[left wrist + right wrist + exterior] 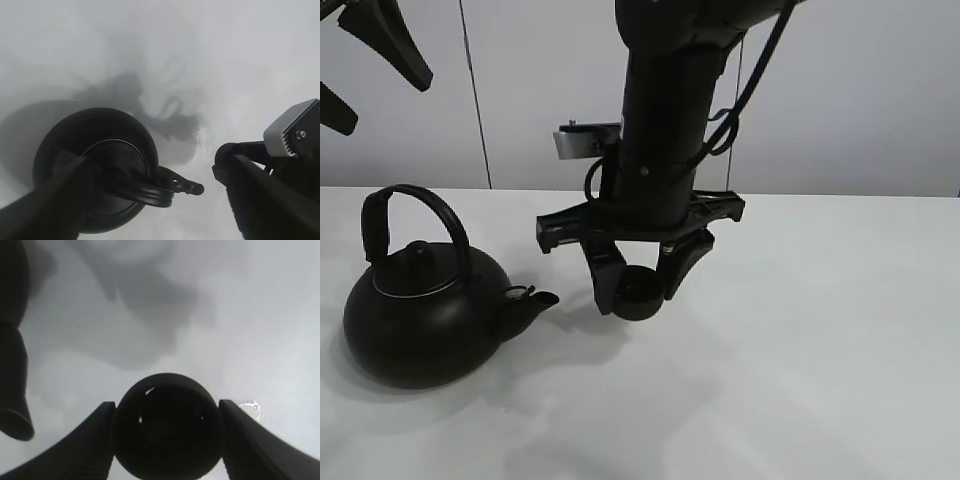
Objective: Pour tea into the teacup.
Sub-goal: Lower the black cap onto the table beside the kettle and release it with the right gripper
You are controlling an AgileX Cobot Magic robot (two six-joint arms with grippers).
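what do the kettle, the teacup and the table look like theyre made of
kettle: likely metal with a matte black coat; a thin silvery ring shows round the lid.
teacup: matte black, ceramic or coated metal, cannot tell; only small dull glints inside.
table: smooth white with a soft sheen, probably laminate.

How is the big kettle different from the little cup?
The kettle is much bigger than the teacup. The kettle has an arched handle and spout; the teacup has neither. The kettle stands free on the table; the teacup is gripped by the right gripper. Both are round and black.
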